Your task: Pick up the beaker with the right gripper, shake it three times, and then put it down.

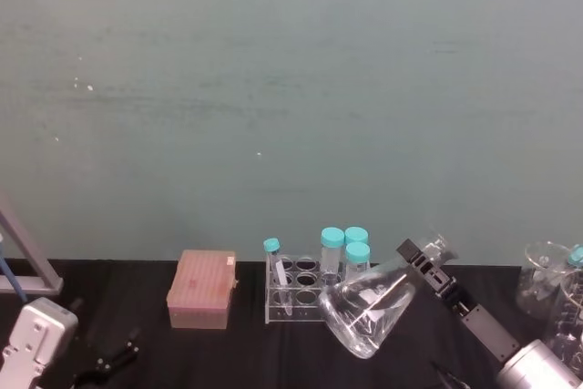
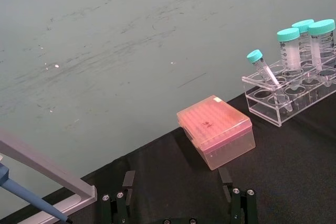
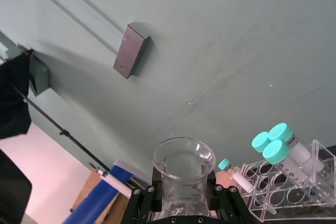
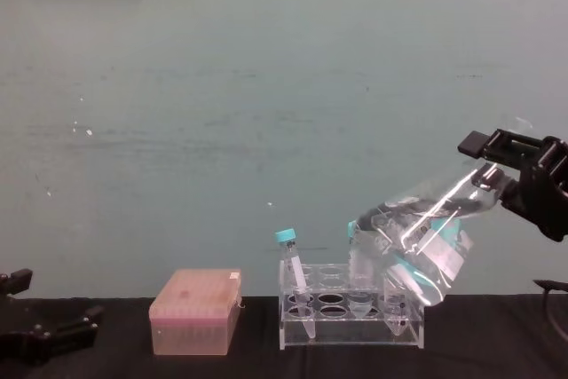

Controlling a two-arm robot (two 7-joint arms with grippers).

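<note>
A teal wall [image 1: 291, 88] stands behind the black table [image 1: 228, 357]. The beaker [image 1: 369, 316], a large clear conical flask, hangs in the air clear of the table, towards the robot's right. It is tilted steeply, with the wide base swung down and left and the flared rim up and right. In the chest view it sits in front of the tube rack and partly hides the rack's right end. The right claw [image 1: 426, 260] is clamped around the beaker's narrow neck just under the rim, one jaw on each side, and the arm reaches in from the lower right corner of the head view. The left claw [image 1: 114, 357] rests low at the table's near left, its fingers spread apart with nothing between them, well away from everything else. A pink translucent box [image 1: 202, 291] stands on the table left of centre, lid closed. Just to its right is a clear plastic rack [image 1: 296, 302]. It holds three upright teal-capped tubes [image 1: 332, 248] at its right end and one slimmer teal-capped tube [image 1: 273, 257] leaning at its left end. More clear glassware [image 1: 547, 284] sits at the far right edge.
</note>
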